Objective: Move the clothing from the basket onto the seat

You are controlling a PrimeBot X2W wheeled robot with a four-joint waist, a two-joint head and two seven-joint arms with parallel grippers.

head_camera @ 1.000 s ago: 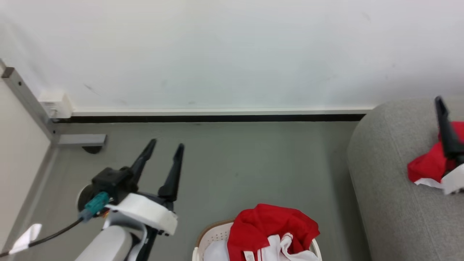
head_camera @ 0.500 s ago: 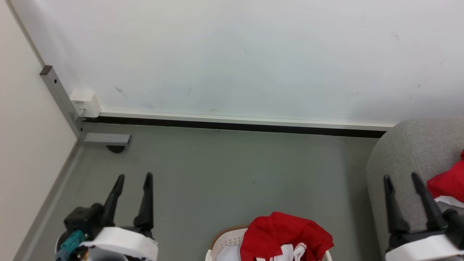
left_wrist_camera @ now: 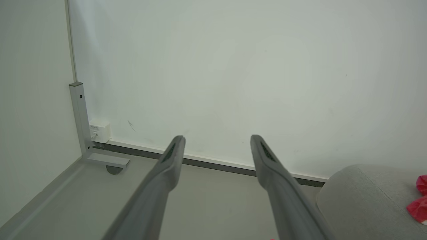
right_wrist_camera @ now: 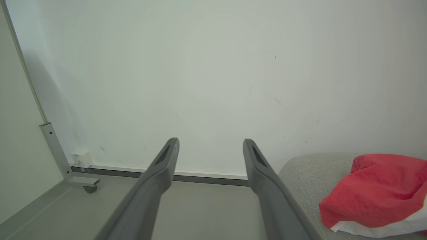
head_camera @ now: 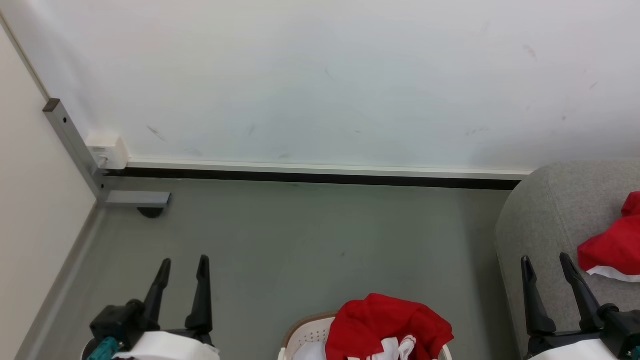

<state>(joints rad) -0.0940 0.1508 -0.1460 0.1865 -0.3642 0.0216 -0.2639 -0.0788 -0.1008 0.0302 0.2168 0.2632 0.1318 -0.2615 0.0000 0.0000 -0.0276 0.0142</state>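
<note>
Both hands are empty, fingers apart: the left hand (head_camera: 184, 260) over the floor (head_camera: 310, 240), the right hand (head_camera: 544, 258) at the edge of the seat (head_camera: 545, 215). A red garment (head_camera: 390, 320) lies heaped in the basket (head_camera: 305, 327); a second red garment (head_camera: 610, 245) rests on the seat, near the right hand

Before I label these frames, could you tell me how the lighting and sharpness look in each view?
Head view: even, soft light, no glare; the clothing in the basket is sharp. Left wrist view: the wall is brightest mid-frame, dimmer at the edges; the near fingers look soft. Right wrist view: a faint shadow on the wall beside the metal post; the seat looks crisp.
</note>
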